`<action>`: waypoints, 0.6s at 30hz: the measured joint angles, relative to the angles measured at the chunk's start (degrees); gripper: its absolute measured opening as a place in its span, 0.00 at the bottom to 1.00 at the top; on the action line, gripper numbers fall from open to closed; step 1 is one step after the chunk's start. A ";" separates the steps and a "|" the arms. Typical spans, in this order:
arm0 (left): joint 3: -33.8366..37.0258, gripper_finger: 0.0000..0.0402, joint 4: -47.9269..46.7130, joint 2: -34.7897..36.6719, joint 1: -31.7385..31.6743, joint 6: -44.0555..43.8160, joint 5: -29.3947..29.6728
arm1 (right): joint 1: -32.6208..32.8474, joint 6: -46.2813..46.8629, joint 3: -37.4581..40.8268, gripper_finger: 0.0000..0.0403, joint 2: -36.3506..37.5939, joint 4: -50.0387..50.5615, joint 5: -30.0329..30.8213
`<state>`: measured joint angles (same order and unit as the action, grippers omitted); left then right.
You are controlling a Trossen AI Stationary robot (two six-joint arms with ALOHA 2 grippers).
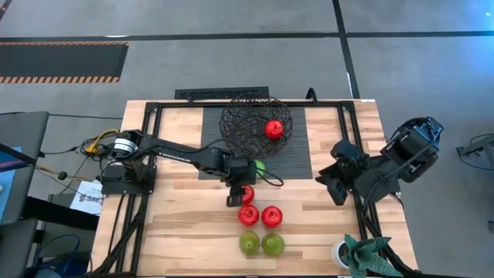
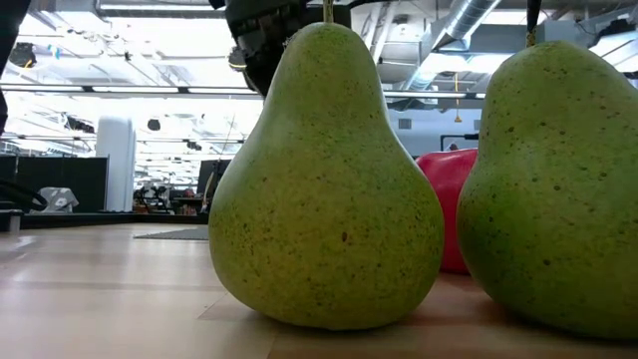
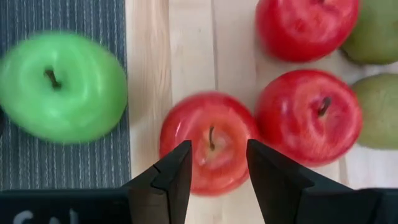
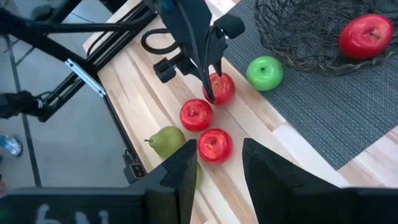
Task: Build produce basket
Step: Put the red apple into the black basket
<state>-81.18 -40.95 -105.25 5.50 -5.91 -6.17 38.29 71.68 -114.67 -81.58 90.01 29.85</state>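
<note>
The black wire basket [image 1: 247, 123] stands on the ribbed mat and holds one red apple [image 1: 273, 129]. A green apple [image 1: 260, 166] lies at the mat's near edge. A red apple [image 3: 208, 143] lies on the wood just in front of it. My left gripper [image 3: 216, 165] is open and points down, with its fingertips right above this apple. Two more red apples [image 1: 248, 215] [image 1: 271, 216] and two yellow-green pears [image 1: 248, 242] [image 1: 272, 245] lie nearer the front. My right gripper [image 1: 336, 184] waits open and empty at the table's right.
The dark ribbed mat [image 1: 309, 154] covers the far middle of the table. A white cup [image 1: 340, 252] with a green leafy thing [image 1: 367, 253] stands at the near right corner. The two pears [image 2: 329, 189] [image 2: 558, 189] fill the low view.
</note>
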 joint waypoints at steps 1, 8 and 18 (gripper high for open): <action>0.08 0.35 -0.60 0.00 0.00 -0.46 0.05 | 0.01 -0.17 0.00 0.37 0.00 -0.01 0.01; 0.10 0.35 0.13 -0.32 0.00 -2.05 0.93 | -0.10 -1.73 0.00 0.37 -0.02 0.01 0.00; -0.03 0.35 2.16 -3.39 -0.11 -3.61 -1.67 | -0.12 -2.69 0.02 0.37 -0.07 0.01 0.00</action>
<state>-81.21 -38.79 -108.64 5.39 -9.51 -7.84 38.17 68.99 -114.65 -81.65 90.02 29.85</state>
